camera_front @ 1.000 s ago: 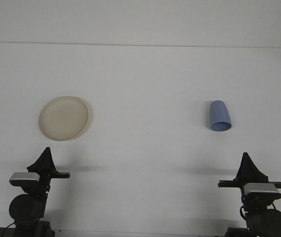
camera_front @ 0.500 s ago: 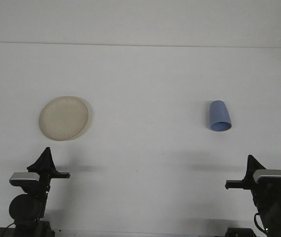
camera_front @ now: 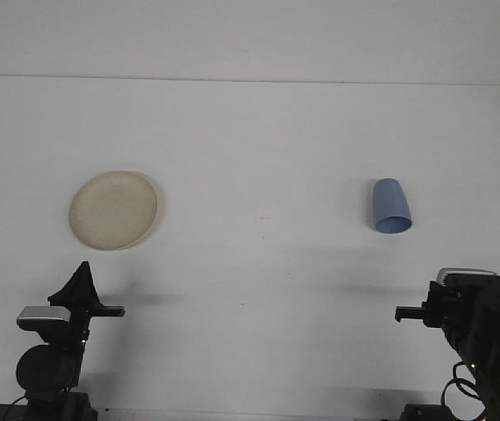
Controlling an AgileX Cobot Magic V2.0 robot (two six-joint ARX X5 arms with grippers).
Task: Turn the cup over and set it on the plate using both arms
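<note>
The blue cup (camera_front: 391,207) lies on its side on the white table (camera_front: 259,140), right of centre and well apart from the beige plate (camera_front: 113,210) on the left. The 2 grippers, left (camera_front: 82,272) and right (camera_front: 434,307), sit near the front edge, holding nothing; the left one is closed, but whether the right is open or closed cannot be told.

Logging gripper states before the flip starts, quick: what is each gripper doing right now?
Left gripper: holding nothing; shut.
Right gripper: holding nothing; open or shut cannot be told.
</note>
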